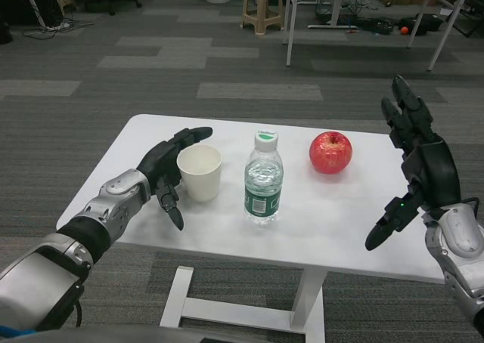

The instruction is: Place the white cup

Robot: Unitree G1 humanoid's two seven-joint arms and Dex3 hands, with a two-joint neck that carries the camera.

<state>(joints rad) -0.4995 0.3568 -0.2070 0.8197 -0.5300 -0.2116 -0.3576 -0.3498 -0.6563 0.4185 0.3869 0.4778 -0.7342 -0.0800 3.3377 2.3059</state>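
A white paper cup [200, 172] stands upright on the white table [333, 222], left of centre. My left hand [167, 169] sits just to the cup's left with its fingers spread apart; the upper fingers reach behind the rim and the thumb points down in front, off the cup's wall. My right hand [414, 165] hovers over the table's right edge, fingers spread, holding nothing.
A clear water bottle [264, 179] with a white cap and green label stands just right of the cup. A red apple [330, 152] lies further right at the back. Beyond the table are grey carpet, a stool [262, 7] and another table [370, 3].
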